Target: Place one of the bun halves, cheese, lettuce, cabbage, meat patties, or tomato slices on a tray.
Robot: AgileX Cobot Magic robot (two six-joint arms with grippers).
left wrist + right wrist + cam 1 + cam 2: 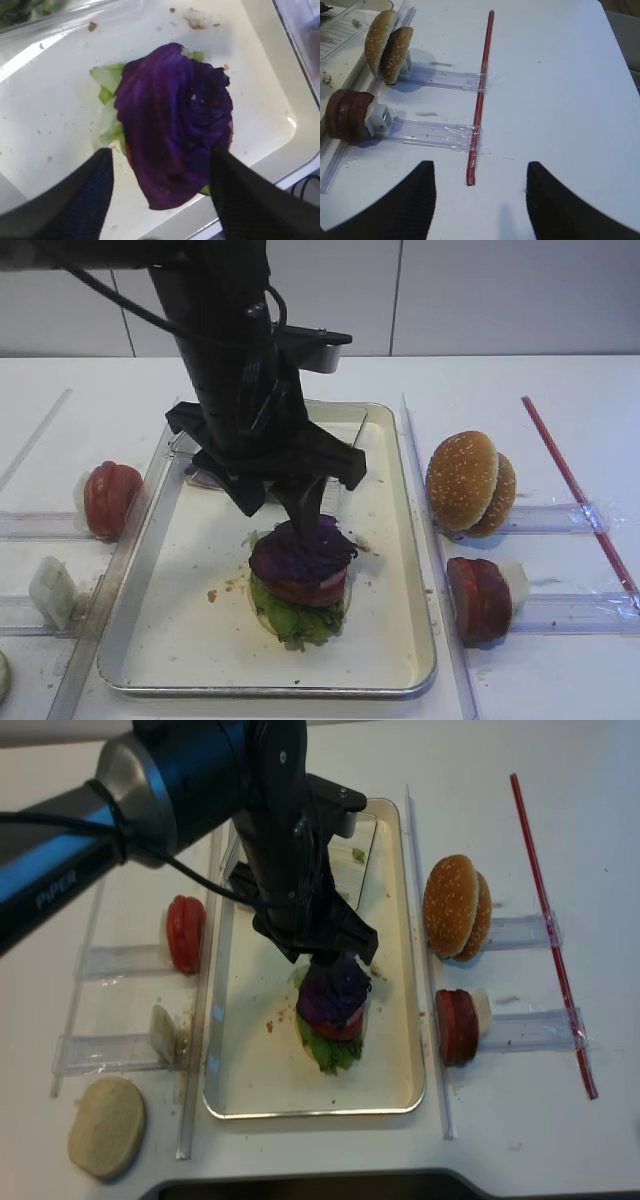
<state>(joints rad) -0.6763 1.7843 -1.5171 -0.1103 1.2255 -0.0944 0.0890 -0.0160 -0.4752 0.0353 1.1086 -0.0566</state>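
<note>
The dark purple cabbage [175, 125] lies on top of a stack on the tray [180, 620], over a red slice [305, 588] and frilly lettuce [300, 622]. My left gripper [162, 150] hangs just over the stack, open, its fingers either side of the cabbage's near edge; the right finger [240, 190] is close against the leaf. In the high view the left gripper [300, 505] hides the stack's far side. My right gripper [480, 167] is open over bare white table with nothing in it. Right of the tray, bun halves [470, 482] and meat patties [478, 598] stand in clear holders.
Tomato slices [110, 498] and a pale block [52, 590] sit in holders left of the tray. A flat bun base [105, 1125] lies at the front left. A clear ridged box [355, 845] occupies the tray's far end. A red strip [480, 95] is taped along the right.
</note>
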